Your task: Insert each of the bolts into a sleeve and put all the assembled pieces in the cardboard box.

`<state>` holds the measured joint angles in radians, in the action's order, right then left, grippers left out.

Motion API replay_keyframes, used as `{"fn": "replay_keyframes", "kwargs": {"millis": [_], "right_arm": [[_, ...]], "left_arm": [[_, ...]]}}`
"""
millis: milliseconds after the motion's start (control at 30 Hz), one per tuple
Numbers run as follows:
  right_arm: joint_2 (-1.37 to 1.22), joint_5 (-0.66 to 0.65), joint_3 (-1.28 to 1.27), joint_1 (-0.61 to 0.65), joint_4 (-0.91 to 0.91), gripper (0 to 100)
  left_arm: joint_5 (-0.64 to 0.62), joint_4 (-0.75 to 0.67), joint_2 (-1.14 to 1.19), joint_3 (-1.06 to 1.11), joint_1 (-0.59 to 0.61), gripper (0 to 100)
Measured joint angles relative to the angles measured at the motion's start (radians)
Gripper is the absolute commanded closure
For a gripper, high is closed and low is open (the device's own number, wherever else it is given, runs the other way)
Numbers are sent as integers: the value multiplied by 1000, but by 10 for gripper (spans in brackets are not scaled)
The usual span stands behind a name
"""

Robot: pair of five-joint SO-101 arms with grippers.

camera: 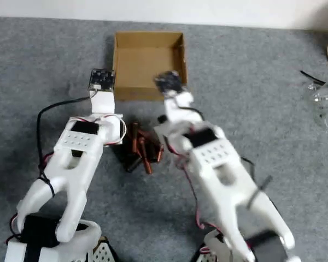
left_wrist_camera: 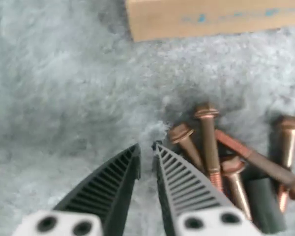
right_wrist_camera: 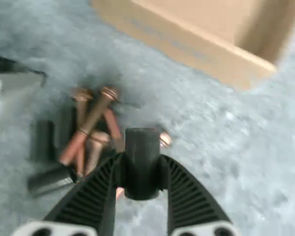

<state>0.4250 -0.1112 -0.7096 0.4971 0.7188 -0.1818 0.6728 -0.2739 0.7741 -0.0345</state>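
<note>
Well, with the right fingers (right_wrist_camera: 101, 189) clamped on a black sleeve (right_wrist_camera: 142, 145) over the heaped bolts (left_wrist_camera: 206, 142) before the empty cardboard box (camera: 146, 36), and the left fingers (left_wrist_camera: 179, 177) nearly together on nothing beside them, the sleeve could twist in that grip and misalign with a bolt.

Copper bolts (left_wrist_camera: 208, 142) and black sleeves (right_wrist_camera: 43, 140) lie jumbled — near the open cardboard box (camera: 147, 65).
</note>
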Motion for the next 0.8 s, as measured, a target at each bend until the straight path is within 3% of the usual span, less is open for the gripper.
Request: {"fn": "replay_keyframes", "kwargs": {"millis": [100, 367, 567, 800], "right_arm": [[149, 0, -143, -52, 0, 995], [503, 0, -500, -133, 0, 995], [678, 0, -600, -132, -8, 995], [704, 0, -646, -130, -32, 995]], "left_arm": [[-55, 2, 0, 0, -20, 940], [-58, 75, 0, 0, -126, 877], [-58, 75, 0, 0, -137, 874], [-60, 57, 0, 0, -210, 873]]}}
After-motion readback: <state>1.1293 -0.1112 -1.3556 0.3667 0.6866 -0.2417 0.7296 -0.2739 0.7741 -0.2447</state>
